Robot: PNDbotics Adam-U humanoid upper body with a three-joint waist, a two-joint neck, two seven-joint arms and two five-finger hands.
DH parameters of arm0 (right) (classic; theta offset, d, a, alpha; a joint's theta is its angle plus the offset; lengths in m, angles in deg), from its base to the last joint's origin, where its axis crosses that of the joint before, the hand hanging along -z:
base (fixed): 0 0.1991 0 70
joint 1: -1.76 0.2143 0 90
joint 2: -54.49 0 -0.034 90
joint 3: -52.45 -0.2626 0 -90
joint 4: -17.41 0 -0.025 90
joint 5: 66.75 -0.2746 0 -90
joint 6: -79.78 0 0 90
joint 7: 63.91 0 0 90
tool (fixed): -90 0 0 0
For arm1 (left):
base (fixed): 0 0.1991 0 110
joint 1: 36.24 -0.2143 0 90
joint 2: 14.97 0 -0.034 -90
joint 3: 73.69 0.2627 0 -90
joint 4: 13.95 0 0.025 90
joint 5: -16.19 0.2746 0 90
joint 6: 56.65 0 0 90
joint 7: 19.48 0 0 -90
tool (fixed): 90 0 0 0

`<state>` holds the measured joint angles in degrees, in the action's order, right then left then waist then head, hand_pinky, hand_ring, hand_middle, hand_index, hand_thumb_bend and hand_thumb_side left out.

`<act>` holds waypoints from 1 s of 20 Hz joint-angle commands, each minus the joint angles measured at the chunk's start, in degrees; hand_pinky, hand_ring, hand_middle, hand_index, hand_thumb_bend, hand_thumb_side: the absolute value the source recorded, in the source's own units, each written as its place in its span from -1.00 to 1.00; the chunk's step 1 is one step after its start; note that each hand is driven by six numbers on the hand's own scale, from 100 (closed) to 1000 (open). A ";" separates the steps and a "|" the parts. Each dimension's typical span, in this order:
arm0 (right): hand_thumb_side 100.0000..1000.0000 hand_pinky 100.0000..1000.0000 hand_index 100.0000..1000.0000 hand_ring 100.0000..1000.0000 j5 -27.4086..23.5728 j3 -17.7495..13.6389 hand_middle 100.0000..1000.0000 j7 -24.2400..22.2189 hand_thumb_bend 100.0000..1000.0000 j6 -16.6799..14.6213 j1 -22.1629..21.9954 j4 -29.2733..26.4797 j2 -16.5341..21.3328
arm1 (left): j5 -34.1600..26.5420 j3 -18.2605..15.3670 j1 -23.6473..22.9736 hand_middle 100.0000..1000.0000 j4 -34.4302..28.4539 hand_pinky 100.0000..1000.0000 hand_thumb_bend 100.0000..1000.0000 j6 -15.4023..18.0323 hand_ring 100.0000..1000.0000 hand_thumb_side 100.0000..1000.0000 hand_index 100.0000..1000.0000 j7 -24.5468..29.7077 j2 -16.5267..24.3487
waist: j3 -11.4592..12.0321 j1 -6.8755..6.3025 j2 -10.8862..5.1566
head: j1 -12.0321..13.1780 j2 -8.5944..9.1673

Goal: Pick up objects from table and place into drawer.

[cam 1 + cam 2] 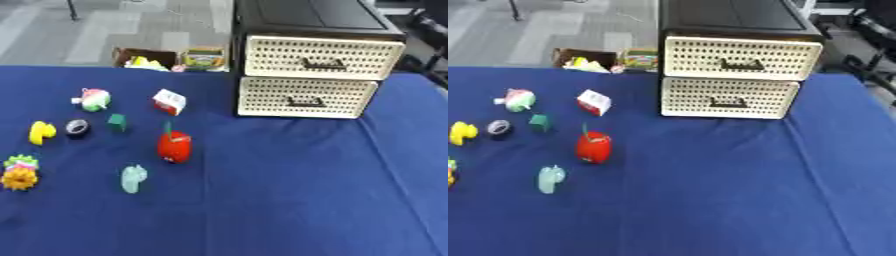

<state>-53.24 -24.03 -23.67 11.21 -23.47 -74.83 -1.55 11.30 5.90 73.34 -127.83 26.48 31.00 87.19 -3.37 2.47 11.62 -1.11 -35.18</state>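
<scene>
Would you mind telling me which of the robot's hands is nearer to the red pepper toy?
Neither can be judged: no hand shows in either view. The red pepper toy stands among other small toys on the blue cloth.

Blue-clothed table [289, 200]: small toys scattered left, red pepper [174, 146] among them; two-drawer unit [308, 75] at far edge.
</scene>
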 commanded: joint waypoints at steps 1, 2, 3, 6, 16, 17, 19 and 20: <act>1.00 -1.00 0.64 -1.00 1.64 0.58 -1.00 -2.21 -0.77 1.57 1.85 1.67 -0.20 | 0.16 -0.21 0.51 -0.10 -0.71 -0.26 -1.00 0.06 -0.13 0.42 0.39 0.25 1.80 | 0.00 -0.15 -1.09 | -0.14 0.17; 1.00 -1.00 0.65 -1.00 1.84 0.79 -1.00 -2.21 -0.73 1.50 2.10 1.89 -0.44 | 0.15 -0.17 0.56 -0.10 -0.71 -0.26 -1.00 0.06 -0.13 0.42 0.39 0.29 1.78 | 0.13 -0.12 -1.06 | -0.41 0.16; 1.00 -1.00 0.65 -1.00 2.30 1.47 -1.00 -2.21 -0.73 1.72 2.82 2.31 -1.15 | 0.10 -0.02 0.70 -0.10 -0.71 -0.26 -1.00 0.06 -0.13 0.42 0.39 0.41 1.72 | 0.49 -0.07 -1.01 | -0.93 0.14; 1.00 -1.00 0.64 -1.00 4.36 2.86 -1.00 -2.21 -0.71 2.47 5.61 4.44 -4.27 | 0.06 0.07 0.77 -0.10 -0.71 -0.26 -1.00 0.01 -0.13 0.42 0.39 0.55 1.62 | 0.73 -0.13 -0.96 | -1.50 0.05; 1.00 -1.00 0.64 -1.00 9.10 3.67 -1.00 -1.70 -0.70 1.84 9.22 10.27 -10.11 | -0.06 0.21 1.01 -0.10 -0.71 -0.26 -1.00 -0.02 -0.13 0.42 0.39 0.73 1.27 | 1.16 -0.31 -0.86 | -2.38 0.43; 1.00 -1.00 0.64 -1.00 9.38 3.93 -1.00 -1.65 -0.70 1.79 9.41 10.78 -10.53 | -0.07 0.24 1.05 -0.10 -0.71 -0.26 -1.00 -0.03 -0.13 0.42 0.39 0.76 1.25 | 1.21 -0.33 -0.83 | -2.46 0.51; 1.00 -1.00 0.64 -1.00 9.97 4.26 -1.00 -1.47 -0.69 1.71 9.82 11.80 -11.37 | -0.09 0.29 1.14 -0.10 -0.71 -0.26 -1.00 -0.02 -0.13 0.42 0.39 0.83 1.21 | 1.33 -0.37 -0.74 | -2.64 0.72; 1.00 -1.00 0.64 -1.00 10.26 4.33 -1.00 -1.29 -0.69 1.68 10.03 12.32 -11.78 | -0.10 0.30 1.19 -0.10 -0.71 -0.26 -1.00 -0.03 -0.13 0.42 0.39 0.84 1.19 | 1.40 -0.39 -0.71 | -2.71 0.81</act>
<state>-43.65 -19.38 -23.59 11.29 -14.93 -63.06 -13.76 11.28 6.29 73.55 -127.83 26.34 31.63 87.19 -1.99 2.26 11.72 -3.63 -35.09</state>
